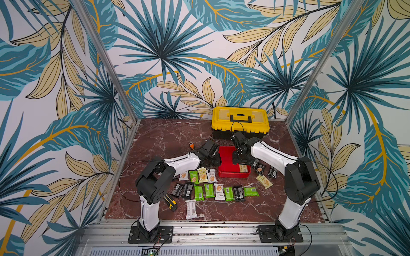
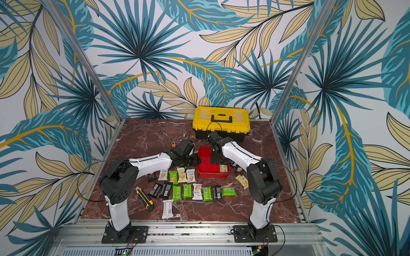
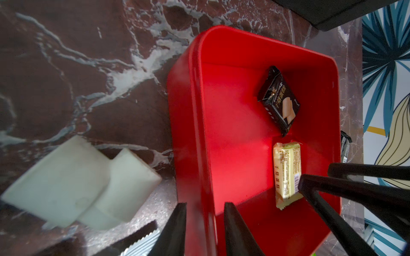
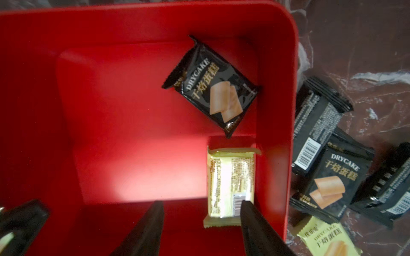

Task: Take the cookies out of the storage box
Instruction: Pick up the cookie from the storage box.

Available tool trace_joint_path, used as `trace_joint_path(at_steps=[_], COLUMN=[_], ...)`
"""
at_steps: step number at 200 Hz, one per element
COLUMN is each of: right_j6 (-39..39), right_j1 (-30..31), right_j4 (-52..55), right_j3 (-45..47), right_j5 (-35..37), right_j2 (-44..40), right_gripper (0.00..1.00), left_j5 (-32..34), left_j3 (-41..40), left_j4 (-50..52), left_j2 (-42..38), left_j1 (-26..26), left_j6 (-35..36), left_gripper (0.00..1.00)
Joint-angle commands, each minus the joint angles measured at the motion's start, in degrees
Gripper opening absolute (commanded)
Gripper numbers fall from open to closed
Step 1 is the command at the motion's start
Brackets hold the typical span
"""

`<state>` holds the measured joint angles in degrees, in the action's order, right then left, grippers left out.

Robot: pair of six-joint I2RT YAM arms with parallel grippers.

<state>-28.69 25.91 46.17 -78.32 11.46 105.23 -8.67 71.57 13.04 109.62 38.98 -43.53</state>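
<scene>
Left jaws narrow, astride storage box point(image 3: 255, 44) wall, grip uncertain; right jaws wide over cream cookie point(image 4: 228, 177). Centre on packet before closing; hold box steady.

White arm shells point(image 1: 184, 163), black joints point(image 1: 153, 181)

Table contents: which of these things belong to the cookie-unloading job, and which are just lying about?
Job: red tray; black packet and cream packet inside it; loose packets outside it.
Lying about: yellow toolbox; utility knife; white pipe elbow; small orange object.
</scene>
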Motion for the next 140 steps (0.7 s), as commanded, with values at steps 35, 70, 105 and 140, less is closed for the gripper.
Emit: trace_joint_path(at_steps=[35,70,105,140], right_j6=[-1.08,-1.63,-2.30,-3.13], right_j1=[-0.10,-0.16,-0.16,-0.09], right_j4=[1.40,0.63,-1.04,-3.31], right_j3=[1.30,1.87,2.19,3.20], right_j5=[5.25,6.47,4.58,2.33], right_j2=[2.65,3.99,5.66,6.47], right_gripper=[0.60,0.61,0.61,0.61], left_j5=[3.36,3.66,3.24,2.78], left_j3=[2.40,2.22,2.32,2.32], left_j4=[4.10,4.11,3.09,3.13], left_j2=[-0.46,-0.64,-0.64,-0.47], left_j1=[0.22,0.31,0.46,0.49], left_j6=[-0.11,-0.33,-0.53,-0.77], left_gripper=[0.26,0.22,0.22,0.22])
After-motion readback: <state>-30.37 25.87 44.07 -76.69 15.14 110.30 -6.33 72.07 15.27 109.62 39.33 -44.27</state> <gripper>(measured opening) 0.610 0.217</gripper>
